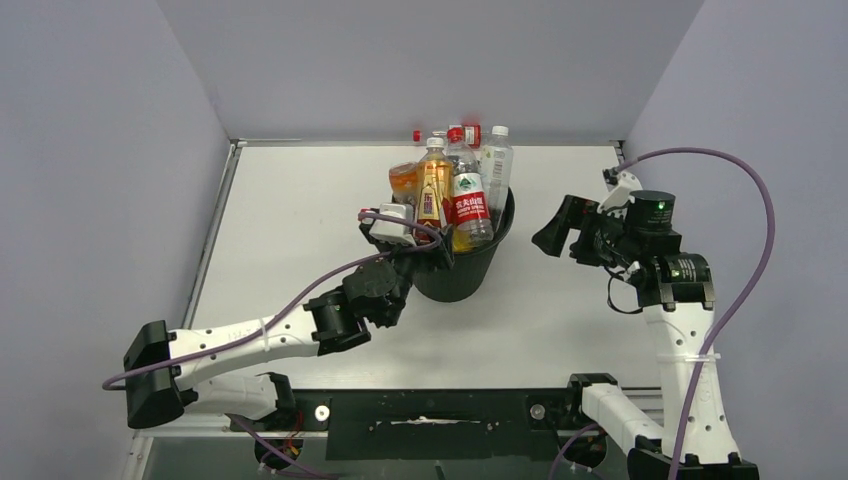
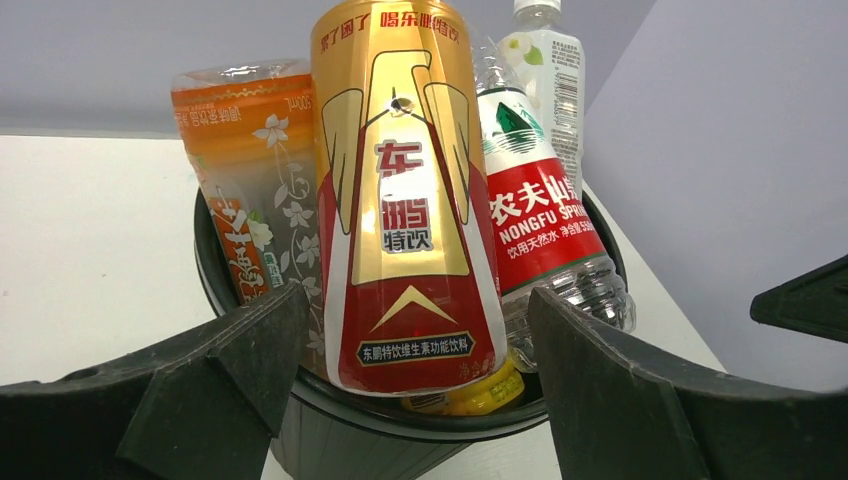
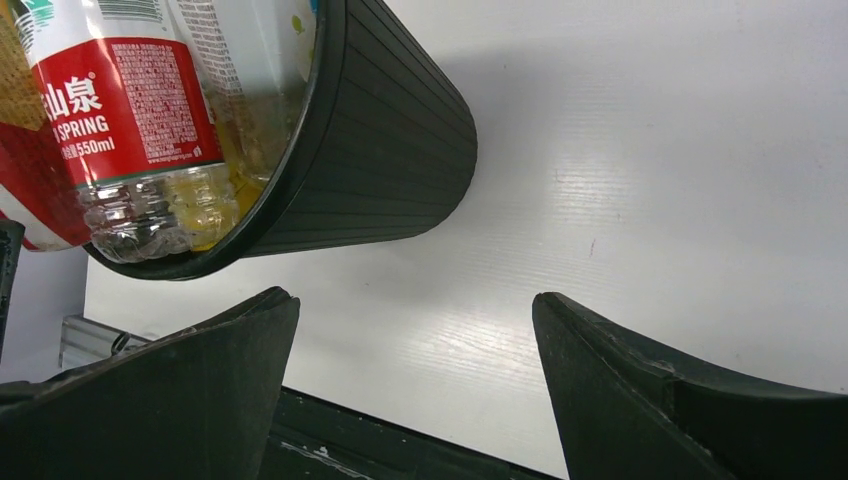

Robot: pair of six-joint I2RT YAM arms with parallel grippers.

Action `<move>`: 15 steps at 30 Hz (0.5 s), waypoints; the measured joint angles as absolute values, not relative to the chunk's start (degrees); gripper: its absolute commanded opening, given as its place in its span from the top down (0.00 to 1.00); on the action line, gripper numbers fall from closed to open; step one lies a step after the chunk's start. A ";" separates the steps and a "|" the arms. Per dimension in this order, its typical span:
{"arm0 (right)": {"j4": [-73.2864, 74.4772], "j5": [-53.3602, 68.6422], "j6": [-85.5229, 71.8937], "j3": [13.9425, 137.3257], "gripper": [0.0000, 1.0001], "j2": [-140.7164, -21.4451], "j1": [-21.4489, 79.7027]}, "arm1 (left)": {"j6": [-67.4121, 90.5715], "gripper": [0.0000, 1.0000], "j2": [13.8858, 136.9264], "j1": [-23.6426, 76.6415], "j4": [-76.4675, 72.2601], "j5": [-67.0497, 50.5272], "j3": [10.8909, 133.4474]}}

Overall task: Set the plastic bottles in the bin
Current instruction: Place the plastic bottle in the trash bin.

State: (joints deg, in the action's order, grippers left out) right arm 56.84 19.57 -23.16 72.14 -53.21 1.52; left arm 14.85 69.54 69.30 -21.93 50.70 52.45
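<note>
Top view first: the bin (image 1: 462, 282) sits about mid-table and it's stuffed. The plastic bottles (image 1: 455, 190) stand upright, necks poking well over the rim. I can't spot any loose bottle on the white table (image 1: 300, 230), so I'd guess we're near the end. The left gripper (image 1: 430, 250) is right at the bin's rim around 8 o'clock. The right gripper (image 1: 556, 232) hangs off at the bin's 3 o'clock, well apart, so the left arm is clearly the nearer one. Plain grey walls on three sides, plenty of bare table around the bin. Left wrist cam: the left gripper's (image 2: 415, 300) jaws are spread wide either side of the gold-and-red bottle (image 2: 400, 180), with a sliver of gap each side, so it's not holding anything. That bottle is dead ahead at 12 o'clock, long axis upright, foot down inside the bin, with the orange bottle (image 2: 245, 150) at 10 o'clock and the red-label water bottle (image 2: 535, 220) at 2. My guess is the next move is just backing straight out without clipping it. Right wrist cam: the right gripper (image 3: 415, 300) is wide open and empty over the table, with the bin's ribbed wall up at 11 o'clock.
</note>
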 measured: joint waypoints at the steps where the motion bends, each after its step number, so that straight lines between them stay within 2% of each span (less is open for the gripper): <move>1: 56.47 19.86 -23.20 72.03 0.09 -53.54 1.52 | 15.03 0.18 69.19 69.30 -21.28 50.74 52.45; 8: 53.89 21.98 -23.90 70.61 0.10 -55.35 1.52 | 16.14 0.18 67.81 69.30 -17.23 50.74 54.00; 15: 49.17 24.71 -25.10 67.59 0.24 -58.24 1.52 | 18.74 0.18 64.45 69.30 -10.76 51.05 58.13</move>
State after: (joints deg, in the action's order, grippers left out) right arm 49.17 24.71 -25.10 67.59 -58.24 1.52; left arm 18.74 64.45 69.30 -10.76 51.05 58.13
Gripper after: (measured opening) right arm 0.809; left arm 0.823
